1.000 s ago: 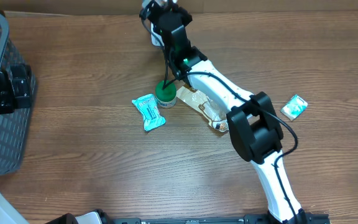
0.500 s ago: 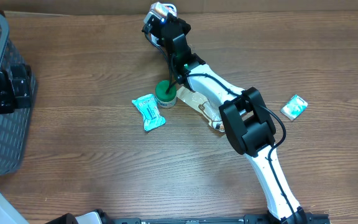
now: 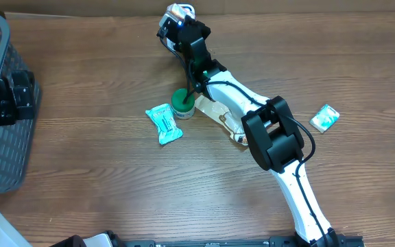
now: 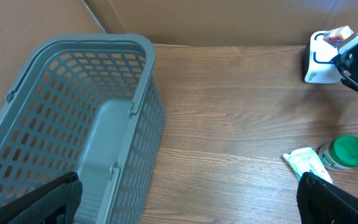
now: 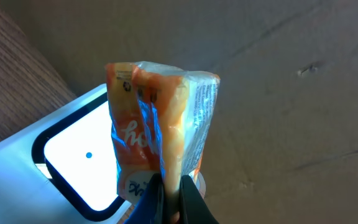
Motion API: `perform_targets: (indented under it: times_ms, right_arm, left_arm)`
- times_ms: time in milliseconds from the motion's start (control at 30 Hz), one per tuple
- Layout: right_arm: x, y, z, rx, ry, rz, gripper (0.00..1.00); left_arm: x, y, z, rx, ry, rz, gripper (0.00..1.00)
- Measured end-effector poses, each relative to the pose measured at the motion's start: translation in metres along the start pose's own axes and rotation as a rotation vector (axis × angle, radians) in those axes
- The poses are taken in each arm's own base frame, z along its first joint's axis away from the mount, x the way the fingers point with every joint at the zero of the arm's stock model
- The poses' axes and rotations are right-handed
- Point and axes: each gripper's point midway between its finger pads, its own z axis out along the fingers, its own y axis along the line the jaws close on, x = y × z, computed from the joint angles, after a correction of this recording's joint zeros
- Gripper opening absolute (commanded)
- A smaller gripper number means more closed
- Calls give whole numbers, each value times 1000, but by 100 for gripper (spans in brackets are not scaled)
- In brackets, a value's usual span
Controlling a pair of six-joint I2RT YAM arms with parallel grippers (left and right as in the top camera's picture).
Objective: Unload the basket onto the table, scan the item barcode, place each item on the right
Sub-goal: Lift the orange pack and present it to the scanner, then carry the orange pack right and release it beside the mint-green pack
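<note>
Orange-and-white crinkled plastic snack packet stands upright, pinched by its lower edge in the right gripper, whose two fingers are pressed together on the wrapper. From the right wrist we see the packet held right in front of the white box-shaped scanner, overlapping its dark-framed glowing window with a small blue dot. We cannot tell whether packet and scanner touch.

From overhead, the right arm reaches across the wooden table to the scanner, which sits at the table's far edge against a brown cardboard wall. The left gripper hangs well to the left of the scanner with its fingers spread as wide as they go, holding and touching nothing. Beneath it stands a grey plastic mesh basket.

Nearer to us than the scanner lie a small green-lidded jar, a teal foil sachet just beside it, and a clear bag partly under the arm. A second teal sachet lies well off to the scanner's right.
</note>
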Motion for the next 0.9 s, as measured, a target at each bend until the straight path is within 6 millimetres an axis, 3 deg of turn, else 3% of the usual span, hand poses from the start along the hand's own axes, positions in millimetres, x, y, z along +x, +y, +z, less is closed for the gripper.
perform_targets:
  times_ms: [167,367,500,600,667,767,900]
  right_arm:
    - [-9,5,-6,-24,-4,51,4]
    - [-39,-5,-39,-186,1,229,4]
    - [-82,-40,-85,-347,-59,424,4]
    - [-109,-70,-141,-532,-71,617,4]
    - [-116,-90,-173,-625,-51,731,4]
    - [-109,-124,-219,-727,11,873,4]
    - [-65,-161,-259,-762,184,1032,4]
  left_arm:
    - [0,0,0,0,0,0,100]
    - [0,0,0,0,0,0,100]
    - [0,0,0,-1,1,0,99]
    - [0,0,0,0,0,0,100]
    - [0,0,0,0,0,0,100]
    - [0,0,0,0,0,0,100]
    - [0,0,0,0,0,0,100]
